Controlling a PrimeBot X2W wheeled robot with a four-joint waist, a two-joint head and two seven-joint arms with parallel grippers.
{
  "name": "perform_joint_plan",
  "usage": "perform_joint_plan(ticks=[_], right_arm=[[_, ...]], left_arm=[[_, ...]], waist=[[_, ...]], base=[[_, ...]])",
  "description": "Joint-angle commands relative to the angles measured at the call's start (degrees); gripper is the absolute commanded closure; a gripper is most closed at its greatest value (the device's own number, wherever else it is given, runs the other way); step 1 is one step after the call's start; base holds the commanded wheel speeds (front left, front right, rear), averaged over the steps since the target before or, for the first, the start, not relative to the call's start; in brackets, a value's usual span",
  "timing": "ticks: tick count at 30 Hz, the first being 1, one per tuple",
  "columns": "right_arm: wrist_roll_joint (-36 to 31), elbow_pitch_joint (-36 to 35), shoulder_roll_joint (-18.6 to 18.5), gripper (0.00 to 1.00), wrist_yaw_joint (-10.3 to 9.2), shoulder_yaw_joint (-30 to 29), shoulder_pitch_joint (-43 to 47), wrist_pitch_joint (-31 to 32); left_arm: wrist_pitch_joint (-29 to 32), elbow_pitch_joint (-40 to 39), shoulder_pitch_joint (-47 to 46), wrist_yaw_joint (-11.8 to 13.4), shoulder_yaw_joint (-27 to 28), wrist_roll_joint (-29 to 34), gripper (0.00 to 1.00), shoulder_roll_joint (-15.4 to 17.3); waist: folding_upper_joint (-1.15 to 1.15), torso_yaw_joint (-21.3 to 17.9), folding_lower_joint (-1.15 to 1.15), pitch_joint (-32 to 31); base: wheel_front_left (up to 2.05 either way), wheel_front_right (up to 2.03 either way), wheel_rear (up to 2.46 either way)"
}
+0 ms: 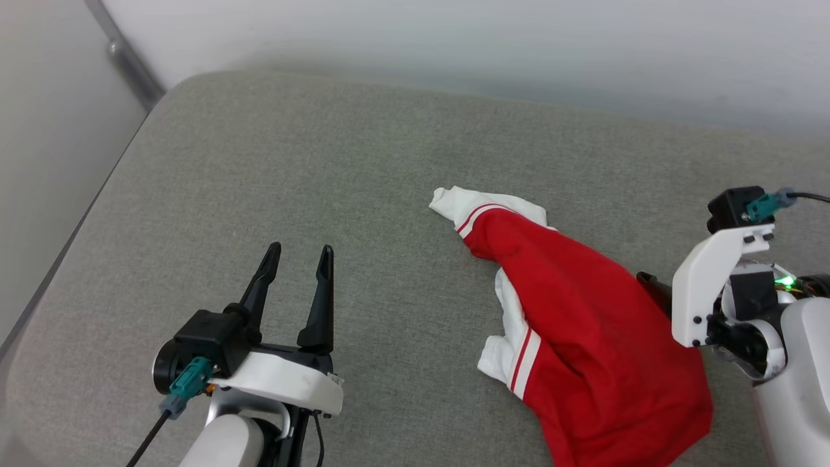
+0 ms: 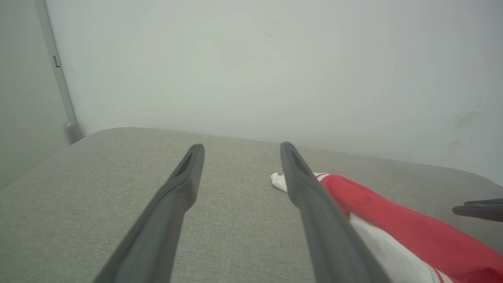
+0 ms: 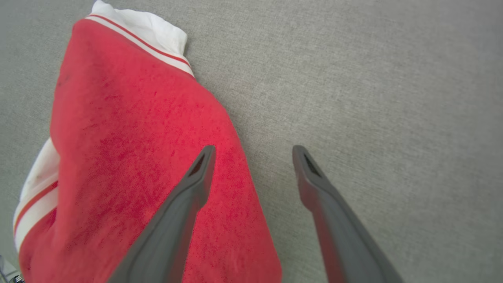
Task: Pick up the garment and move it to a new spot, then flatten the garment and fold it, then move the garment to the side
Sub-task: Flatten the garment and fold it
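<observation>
The garment point(image 1: 583, 324) is lying bunched beneath the right gripper point(image 3: 254, 149) (jaws wide, straddling its edge); the left gripper point(image 1: 297, 250) is hovering apart, likewise wide.

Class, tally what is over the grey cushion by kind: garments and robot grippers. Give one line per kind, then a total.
garment: 1
grippers: 2 (left gripper, right gripper)
Total: 3

Black-fingered left tool point(image 1: 301, 247), white shell point(image 1: 285, 383), teal plug point(image 1: 188, 379)
</observation>
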Motion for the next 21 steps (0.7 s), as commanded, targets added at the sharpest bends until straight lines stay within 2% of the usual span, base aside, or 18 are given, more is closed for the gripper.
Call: perform_joint_plan(ticks=[1,8,13,14,15,16,21], right_arm=[[0.51,1.35,-0.40,0.00,0.00,0.99,-2.15,1.30],[1.67,9.92,-1.09,0.00,0.00,5.82,-7.57,4.69],[3.07,17.34,0.67,0.00,0.00,6.95,-6.80,7.39],[3.45,18.46,1.04,0.08,0.00,7.07,-6.59,8.06],[3.71,18.98,1.42,0.66,0.00,7.35,-6.52,8.21],[4.08,19.25,1.86,1.00,0.00,7.54,-6.64,8.08],[4.22,16.09,1.18,1.00,0.00,9.06,-9.91,3.42]], left_arm=[[-0.32,0.05,-1.05,-0.65,0.37,0.55,0.00,-0.77],[-0.33,1.04,-1.89,-3.21,2.59,2.19,0.00,-3.36],[-0.29,2.23,-1.76,-4.74,3.93,3.37,0.00,-4.76],[-0.29,2.38,-1.64,-4.92,4.27,3.63,0.00,-4.98],[-0.28,2.62,-1.44,-5.25,4.50,3.80,0.00,-5.16],[-0.28,2.78,-1.22,-5.35,4.81,4.11,0.00,-5.34],[-0.28,3.45,0.16,-5.90,6.24,5.09,0.00,-5.34]], waist=[[0.00,2.45,0.00,2.59],[0.00,4.17,0.00,5.86],[0.00,4.33,0.00,6.21],[0.00,4.22,0.00,6.11],[0.00,4.07,0.00,5.98],[0.00,3.80,0.00,5.74],[0.00,1.33,0.00,3.72]], base=[[0.00,0.00,0.00],[0.00,0.00,0.00],[0.00,0.00,0.00],[0.00,0.00,0.00],[0.00,0.00,0.00],[0.00,0.00,0.00],[0.00,0.00,0.00]])
